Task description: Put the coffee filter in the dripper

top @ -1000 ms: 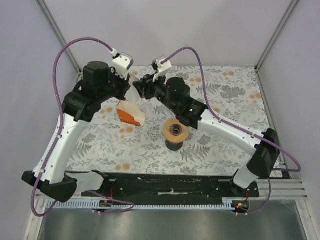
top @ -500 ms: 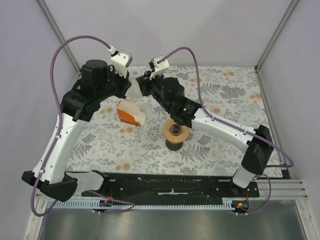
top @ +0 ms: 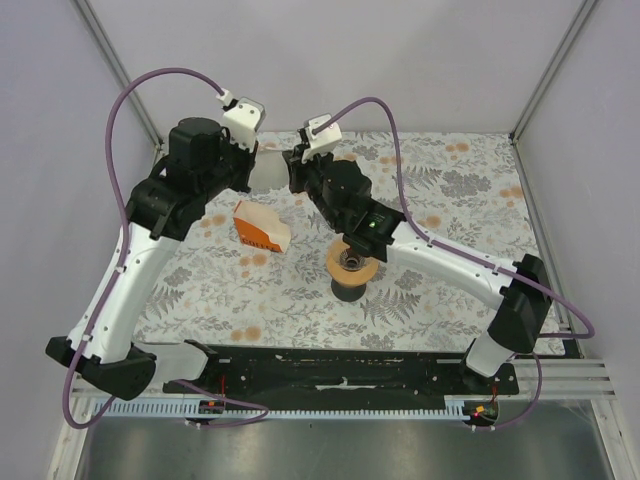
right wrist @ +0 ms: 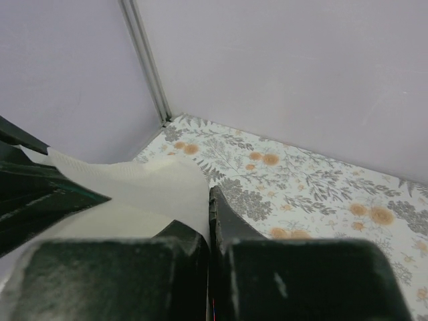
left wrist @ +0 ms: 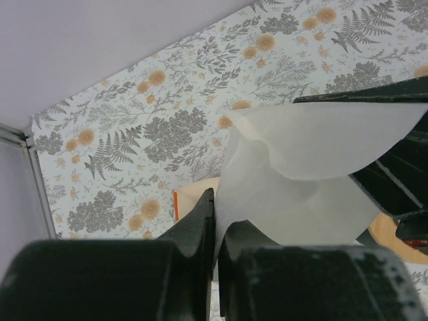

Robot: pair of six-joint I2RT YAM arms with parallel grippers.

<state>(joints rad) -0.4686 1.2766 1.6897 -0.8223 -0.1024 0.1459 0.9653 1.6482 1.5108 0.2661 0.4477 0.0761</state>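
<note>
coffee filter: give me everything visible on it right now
The coffee filter is thin white paper that looks slightly see-through, partly opened, with a curved rim and soft folds. It is held in the air over the far part of the table, between the two arms. The left gripper pinches one edge and the right gripper pinches another, both shut on the paper. Nothing else touches it. It is not in the dripper, which stands nearer the arm bases.
</note>
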